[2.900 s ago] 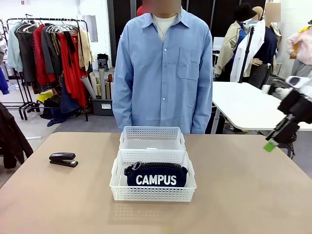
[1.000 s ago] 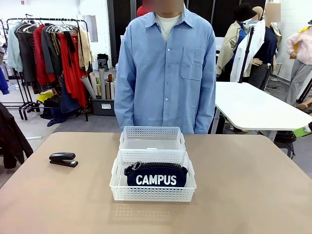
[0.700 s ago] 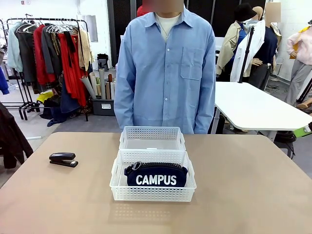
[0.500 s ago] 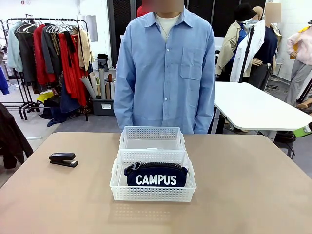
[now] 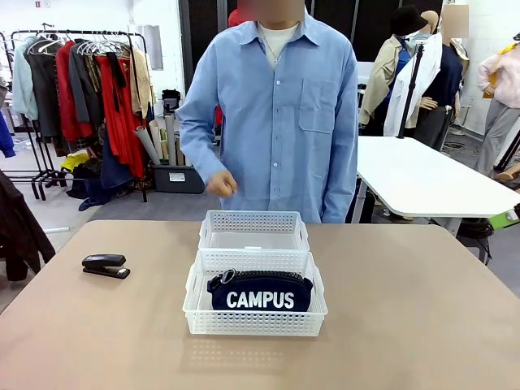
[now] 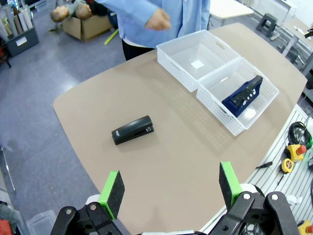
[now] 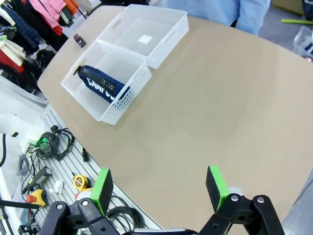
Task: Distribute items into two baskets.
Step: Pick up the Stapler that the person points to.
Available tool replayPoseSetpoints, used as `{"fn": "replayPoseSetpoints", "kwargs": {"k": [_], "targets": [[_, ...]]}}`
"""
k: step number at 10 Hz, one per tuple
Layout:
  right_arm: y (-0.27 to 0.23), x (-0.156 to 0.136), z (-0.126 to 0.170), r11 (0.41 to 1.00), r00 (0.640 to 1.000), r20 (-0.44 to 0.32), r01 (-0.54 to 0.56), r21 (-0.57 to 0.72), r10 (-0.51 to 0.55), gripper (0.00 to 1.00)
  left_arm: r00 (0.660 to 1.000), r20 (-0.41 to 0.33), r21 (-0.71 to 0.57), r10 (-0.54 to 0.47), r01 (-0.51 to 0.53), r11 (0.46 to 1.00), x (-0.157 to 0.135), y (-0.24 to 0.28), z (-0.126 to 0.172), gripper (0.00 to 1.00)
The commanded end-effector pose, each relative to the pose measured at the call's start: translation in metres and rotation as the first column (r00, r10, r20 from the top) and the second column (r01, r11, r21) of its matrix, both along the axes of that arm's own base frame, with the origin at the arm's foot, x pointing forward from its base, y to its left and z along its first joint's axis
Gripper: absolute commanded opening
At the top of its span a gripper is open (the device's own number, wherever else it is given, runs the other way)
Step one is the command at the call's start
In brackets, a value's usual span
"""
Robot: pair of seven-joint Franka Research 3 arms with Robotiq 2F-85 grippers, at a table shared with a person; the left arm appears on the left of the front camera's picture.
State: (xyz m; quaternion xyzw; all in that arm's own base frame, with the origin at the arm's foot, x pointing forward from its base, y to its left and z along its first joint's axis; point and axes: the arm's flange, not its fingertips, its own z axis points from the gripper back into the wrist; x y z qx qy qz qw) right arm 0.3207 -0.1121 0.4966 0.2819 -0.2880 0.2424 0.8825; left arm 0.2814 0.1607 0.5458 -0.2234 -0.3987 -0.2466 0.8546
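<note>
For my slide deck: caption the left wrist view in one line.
Open left gripper high over the table, black stapler loose on it, navy pouch inside one white basket, second basket alongside.

Pouch (image 5: 260, 292): navy-blue fabric, zipped, white "CAMPUS" lettering facing the robot; stands on its long edge inside the near basket.
Stapler (image 5: 106, 266): small, black, closed; lies flat on the bench (image 5: 406, 325), well to the left of both baskets.
Near basket (image 5: 254, 323): white, perforated walls; its far wall touches the far basket.
Far basket (image 5: 253, 221): white, perforated, cut-out handles; directly behind the near basket, mid-bench.
</note>
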Motion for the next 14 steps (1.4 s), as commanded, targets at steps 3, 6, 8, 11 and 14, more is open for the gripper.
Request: {"fn": "replayPoseSetpoints", "kwargs": {"k": [3,6,8,11,14], "targets": [[-0.001,0.0,0.002,1.0,1.0,-0.005,0.002,0.007,-0.002,1.0,1.0,0.016,-0.005,-0.016,0.016,1.0,-0.001,0.0,0.0,1.0],[-0.001,0.0,0.002,1.0,1.0,-0.005,0.002,0.007,-0.002,1.0,1.0,0.016,-0.005,-0.016,0.016,1.0,-0.001,0.0,0.0,1.0],[-0.001,0.0,0.002,1.0,1.0,-0.005,0.002,0.007,-0.002,1.0,1.0,0.016,-0.005,-0.016,0.016,1.0,-0.001,0.0,0.0,1.0],[-0.001,0.0,0.002,1.0,1.0,-0.005,0.002,0.007,-0.002,1.0,1.0,0.0,0.0,0.0,0.0,1.0,0.0,0.0,0.0,1.0],[-0.001,0.0,0.002,1.0,1.0,-0.005,0.002,0.007,-0.002,1.0,0.995,-0.07,0.018,-0.068,0.069,0.997,0.049,-0.008,0.0,1.0]]}}
